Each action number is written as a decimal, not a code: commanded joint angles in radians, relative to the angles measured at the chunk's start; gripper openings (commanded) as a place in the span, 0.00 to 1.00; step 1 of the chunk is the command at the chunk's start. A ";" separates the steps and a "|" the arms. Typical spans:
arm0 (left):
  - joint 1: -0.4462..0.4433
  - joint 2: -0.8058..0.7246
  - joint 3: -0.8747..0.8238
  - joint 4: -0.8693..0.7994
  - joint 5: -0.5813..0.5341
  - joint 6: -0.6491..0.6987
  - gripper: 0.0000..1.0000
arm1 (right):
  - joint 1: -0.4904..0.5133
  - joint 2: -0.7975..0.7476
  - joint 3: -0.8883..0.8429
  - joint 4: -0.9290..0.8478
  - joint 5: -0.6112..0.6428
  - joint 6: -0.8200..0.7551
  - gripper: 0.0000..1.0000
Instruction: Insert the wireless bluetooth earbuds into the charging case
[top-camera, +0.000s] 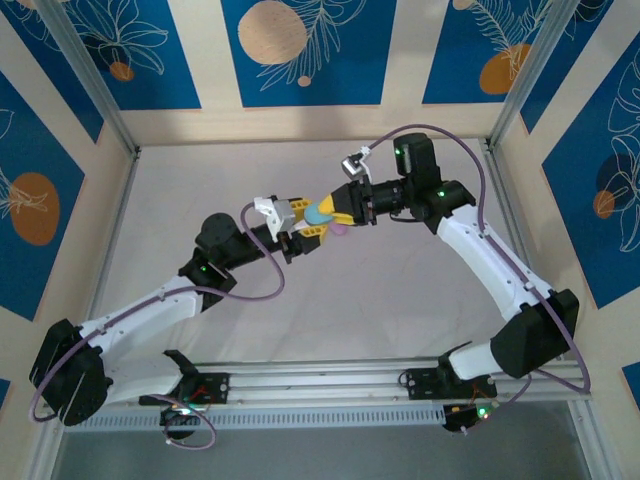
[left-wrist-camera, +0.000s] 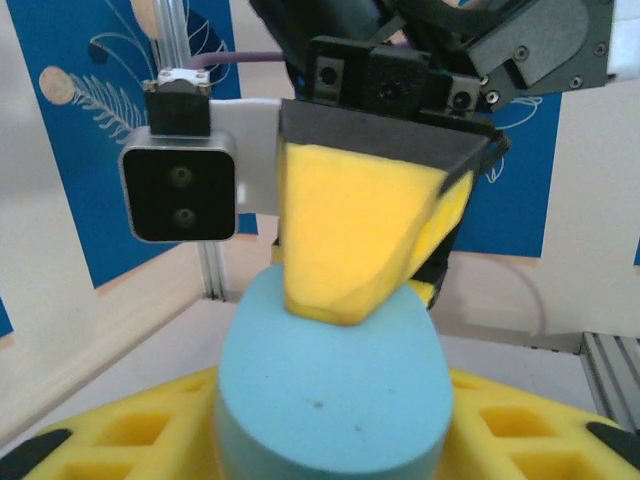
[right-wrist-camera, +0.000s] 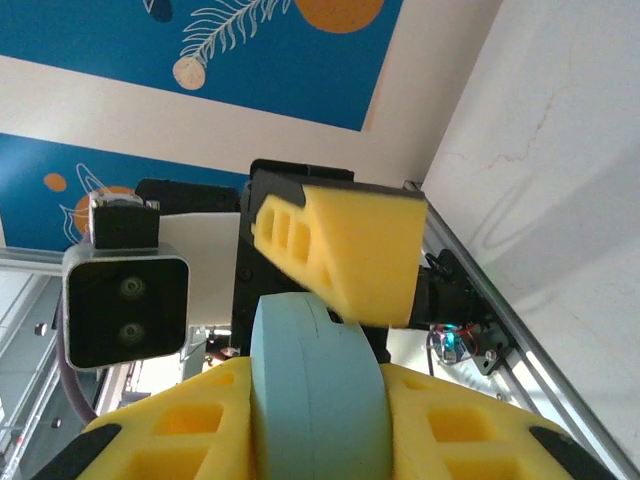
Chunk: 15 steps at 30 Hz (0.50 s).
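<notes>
Over the middle of the surface (top-camera: 330, 330), the left jaws stand on both sides of the light blue case (top-camera: 321, 213); whether they press it, I cannot tell. The right jaws are closed on its flat faces. The case looks light, hard, smooth and rounded, so slippery; the flat faces give the best hold. A pink thing (top-camera: 340, 229) about as big as the case shows far beneath, on the table. I read no brand or writing.

Light-blue pebble case (top-camera: 320, 213) held in mid-air, edge-on in right wrist view, seam along its rim. Case-sized pink thing far below, on the table; can't tell what.
</notes>
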<state>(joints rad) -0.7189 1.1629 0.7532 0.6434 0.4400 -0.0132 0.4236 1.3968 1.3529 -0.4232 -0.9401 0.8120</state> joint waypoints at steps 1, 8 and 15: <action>-0.011 0.006 0.041 -0.006 -0.022 0.009 0.57 | -0.017 -0.054 -0.048 0.039 0.025 0.020 0.13; -0.010 -0.047 -0.017 -0.017 -0.088 -0.002 0.77 | -0.063 -0.108 -0.280 0.138 0.283 0.034 0.13; -0.010 -0.112 -0.020 -0.096 -0.229 0.009 0.81 | -0.055 0.089 -0.463 0.299 0.381 0.095 0.13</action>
<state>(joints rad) -0.7223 1.0790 0.7280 0.5884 0.2905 -0.0162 0.3622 1.4170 0.9375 -0.2195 -0.6209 0.8658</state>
